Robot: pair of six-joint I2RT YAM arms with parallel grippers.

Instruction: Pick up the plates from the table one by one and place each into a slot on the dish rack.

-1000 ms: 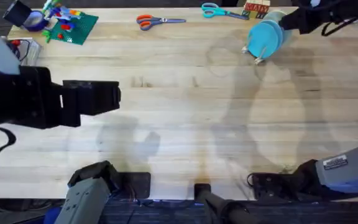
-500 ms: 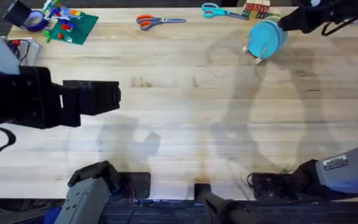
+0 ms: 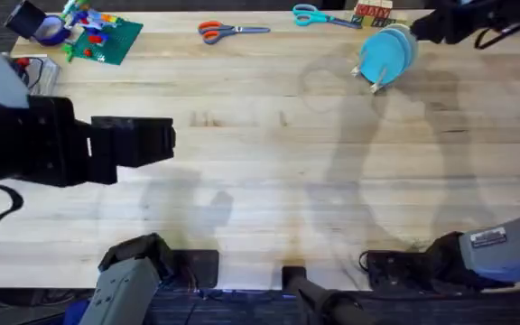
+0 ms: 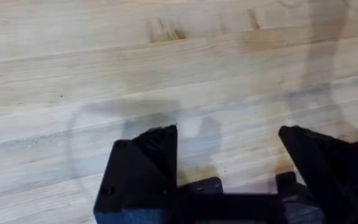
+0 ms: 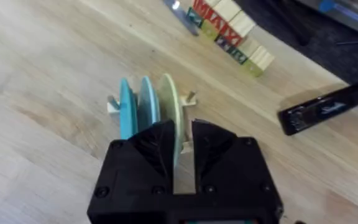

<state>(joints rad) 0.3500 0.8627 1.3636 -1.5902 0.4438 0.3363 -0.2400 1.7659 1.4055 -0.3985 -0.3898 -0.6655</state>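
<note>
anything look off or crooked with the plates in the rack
Nothing stands out. The three plates stand on edge side by side in the dish rack, none tipped over. The right tool sits just behind the cream one.

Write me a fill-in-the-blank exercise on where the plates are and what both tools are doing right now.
1. The small wooden peg dish rack holds ___ round plastic plates standing on edge.
2. The pale yellow-cream plate stands nearest the right tool, beside a ___ plate.
3. The left tool hovers with fingers ___ over the bare light wood tabletop.
4. Two pairs of ___ lie at the tabletop's far edge.

Missing words: three; teal; open; scissors
</note>
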